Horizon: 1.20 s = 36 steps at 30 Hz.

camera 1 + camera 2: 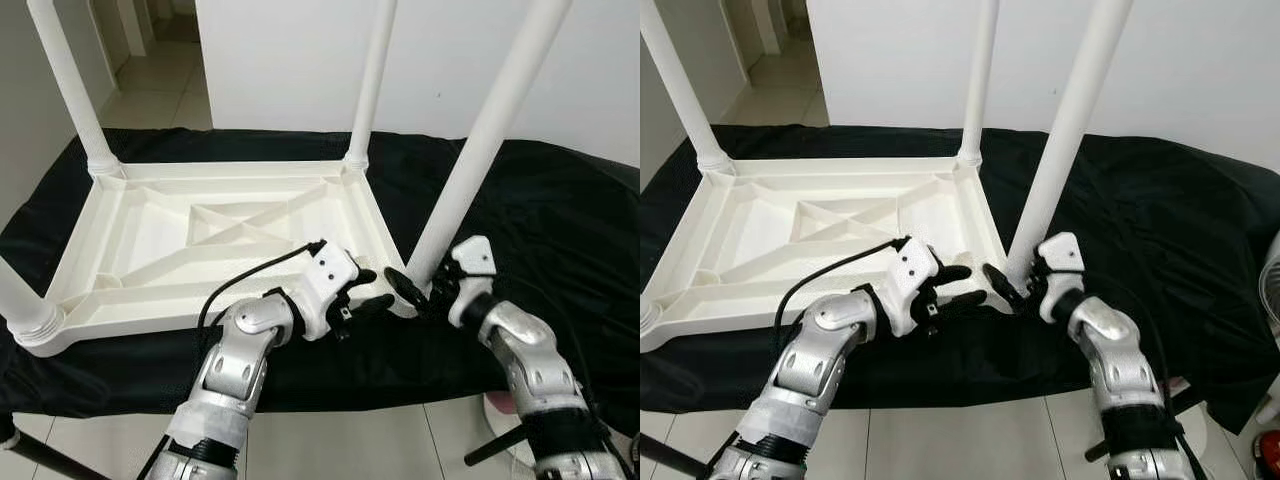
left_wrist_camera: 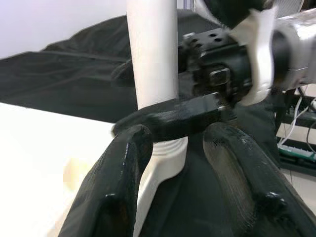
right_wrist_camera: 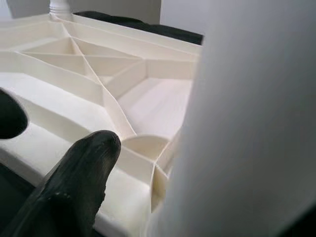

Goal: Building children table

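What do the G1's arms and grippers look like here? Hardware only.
Both arms are silver metallic segments with ribbed lower sections. Each wrist carries a white plastic housing: left gripper, right gripper. Fingers are long, glossy black and rounded. A black cable loops from the left forearm to its white housing.

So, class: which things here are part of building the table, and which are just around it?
Part of the job: upturned white tabletop; near-right leg, with right gripper at its base; other legs; left gripper, beside that corner.

Just around: black cloth; tiled floor.
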{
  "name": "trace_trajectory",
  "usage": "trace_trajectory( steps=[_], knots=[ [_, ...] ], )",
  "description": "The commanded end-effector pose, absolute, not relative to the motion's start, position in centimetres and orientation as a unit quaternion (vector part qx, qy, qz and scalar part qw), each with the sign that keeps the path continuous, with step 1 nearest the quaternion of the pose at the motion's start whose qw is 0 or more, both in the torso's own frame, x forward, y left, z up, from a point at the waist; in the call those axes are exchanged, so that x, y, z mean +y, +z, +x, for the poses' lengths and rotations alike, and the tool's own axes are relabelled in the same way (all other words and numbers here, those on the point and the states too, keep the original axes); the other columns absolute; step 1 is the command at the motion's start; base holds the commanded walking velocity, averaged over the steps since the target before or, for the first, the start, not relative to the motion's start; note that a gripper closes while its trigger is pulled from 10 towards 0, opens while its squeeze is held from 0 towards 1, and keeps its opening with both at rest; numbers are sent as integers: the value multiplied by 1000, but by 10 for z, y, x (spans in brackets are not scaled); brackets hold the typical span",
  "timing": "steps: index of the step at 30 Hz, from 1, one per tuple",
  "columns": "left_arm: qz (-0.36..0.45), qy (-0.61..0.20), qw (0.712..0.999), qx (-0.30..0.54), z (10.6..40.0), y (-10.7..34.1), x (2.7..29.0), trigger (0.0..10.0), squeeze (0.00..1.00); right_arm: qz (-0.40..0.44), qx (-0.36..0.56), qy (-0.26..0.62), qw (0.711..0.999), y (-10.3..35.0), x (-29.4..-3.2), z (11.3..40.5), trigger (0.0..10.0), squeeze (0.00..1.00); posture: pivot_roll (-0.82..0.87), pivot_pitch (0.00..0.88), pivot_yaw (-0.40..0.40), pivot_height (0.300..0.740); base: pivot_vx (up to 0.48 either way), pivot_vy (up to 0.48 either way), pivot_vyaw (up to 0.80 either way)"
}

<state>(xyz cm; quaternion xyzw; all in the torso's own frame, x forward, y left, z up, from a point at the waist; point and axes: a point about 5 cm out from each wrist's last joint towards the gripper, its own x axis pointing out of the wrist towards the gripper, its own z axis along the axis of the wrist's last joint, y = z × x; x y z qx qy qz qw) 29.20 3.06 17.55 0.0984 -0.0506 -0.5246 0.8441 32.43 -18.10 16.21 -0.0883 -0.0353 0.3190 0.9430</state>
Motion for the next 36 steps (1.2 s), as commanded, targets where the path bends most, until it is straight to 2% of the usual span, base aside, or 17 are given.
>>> trace_trajectory(
  steps=[1, 4, 5, 6, 7, 9, 10, 23, 24, 25, 26, 36],
  knots=[
    [96, -455, 884, -47, 298, 173, 34, 10000, 0, -86, -23, 328, 941, 155, -180, 325, 10000, 0, 33, 15, -41, 740, 0, 0, 0],
    [102, -472, 875, -38, 293, 168, 32, 10000, 0, -79, -8, 331, 940, 147, -180, 330, 10000, 0, 35, 16, -40, 740, 0, 0, 0],
    [106, -481, 870, -33, 291, 165, 32, 10000, 0, -77, 2, 334, 940, 141, -180, 331, 4588, 0, 43, 22, -44, 740, 0, 0, 0],
    [106, -481, 870, -33, 291, 165, 32, 10000, 0, -77, 2, 334, 940, 141, -180, 331, 4588, 0, 43, 22, -44, 740, 0, 0, 0],
    [111, -490, 864, -26, 287, 162, 32, 10000, 0, -75, 14, 338, 938, 133, -180, 332, 1294, 0, 46, 24, -45, 740, 0, 0, 0],
    [111, -491, 863, -26, 286, 162, 32, 10000, 0, -74, 15, 338, 938, 132, -181, 332, 1294, 0, 46, 24, -45, 740, 0, 0, 0],
    [111, -489, 865, -26, 286, 162, 32, 10000, 0, -73, 17, 340, 938, 131, -181, 331, 0, 0, 49, 24, -47, 740, 0, 0, 0],
    [110, -482, 869, -28, 288, 163, 33, 10000, 0, -47, 4, 331, 942, 129, -187, 328, 0, 0, 40, 29, -51, 740, 0, 0, 0],
    [110, -482, 869, -28, 288, 163, 33, 10000, 0, -29, 0, 315, 949, 130, -187, 328, 9098, 0, 35, 29, -51, 740, 0, 0, 0],
    [110, -482, 869, -28, 288, 163, 33, 10000, 0, -29, 0, 315, 949, 130, -187, 328, 9098, 0, 35, 29, -51, 740, 0, 0, 0],
    [111, -482, 869, -27, 288, 163, 33, 10000, 0, -16, -8, 300, 954, 131, -185, 329, 10000, 0, 34, 29, -50, 740, 0, 0, 0],
    [120, -484, 867, -21, 287, 160, 31, 10000, 0, 4, -24, 210, 977, 128, -169, 327, 10000, 0, 30, 34, -50, 740, 0, 0, 0]
  ],
)
